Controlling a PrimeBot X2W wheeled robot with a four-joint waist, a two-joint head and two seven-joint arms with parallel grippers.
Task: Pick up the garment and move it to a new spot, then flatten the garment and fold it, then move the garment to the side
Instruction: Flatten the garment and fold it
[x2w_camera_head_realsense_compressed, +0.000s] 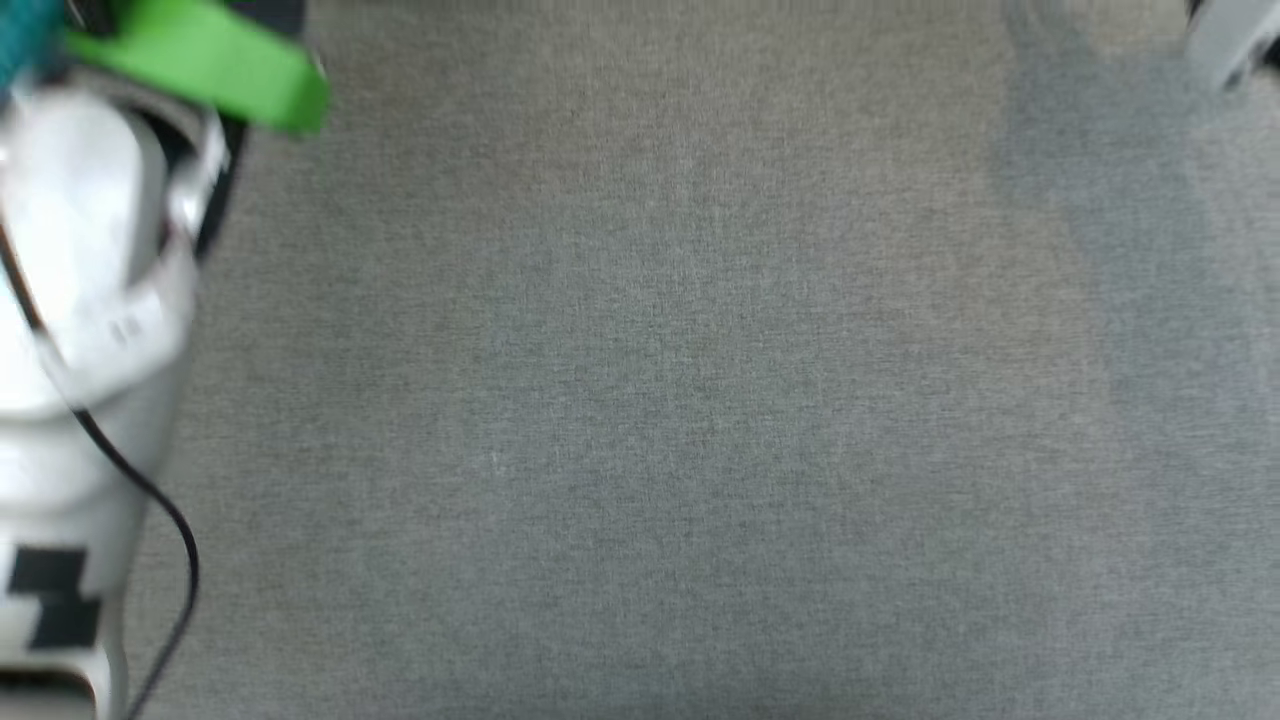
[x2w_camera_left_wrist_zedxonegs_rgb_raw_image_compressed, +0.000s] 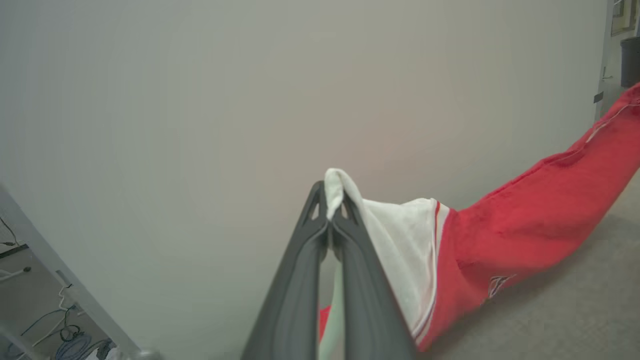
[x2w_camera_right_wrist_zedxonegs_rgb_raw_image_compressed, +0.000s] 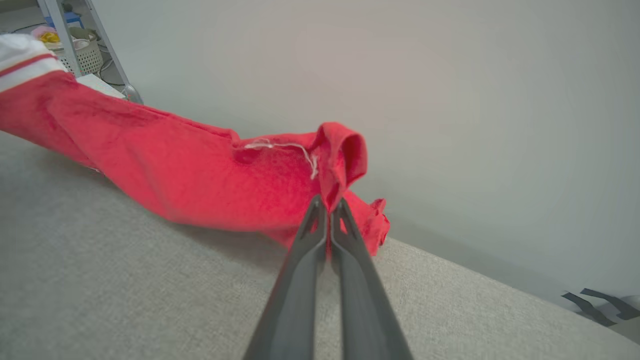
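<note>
We see the garment (x2w_camera_left_wrist_zedxonegs_rgb_raw_image_compressed: 525, 225) strung between both grippers over the grey fabric surface (x2w_camera_head_realsense_compressed: 640, 400), which serves as our reference for everything else. The left gripper (x2w_camera_left_wrist_zedxonegs_rgb_raw_image_compressed: 330, 212) has its two dark fingers pressed together on a fold of the white sleeve, and the cloth pokes out just past the tips. From there the striped trim and the red body run off above the surface toward the other arm.

The right gripper (x2w_camera_right_wrist_zedxonegs_rgb_raw_image_compressed: 329, 212) is likewise clamped, pinching a bunched red edge where a loose white thread trails along a seam. In the right wrist view the red cloth sags low over the surface and throws a shadow on it (whether the lowest fold touches the surface we cannot tell).

In the head view, which is blurred, a pale forearm (x2w_camera_head_realsense_compressed: 70, 250) with a black cable (x2w_camera_head_realsense_compressed: 150, 500) lies along the left side of the surface, and a green tab (x2w_camera_head_realsense_compressed: 210, 60) sits at its far left corner. Beyond the surface stands a plain pale wall (x2w_camera_left_wrist_zedxonegs_rgb_raw_image_compressed: 200, 100). Past the surface's far end, beside that wall, a white basket (x2w_camera_right_wrist_zedxonegs_rgb_raw_image_compressed: 87, 57) sits by a metal rack.
</note>
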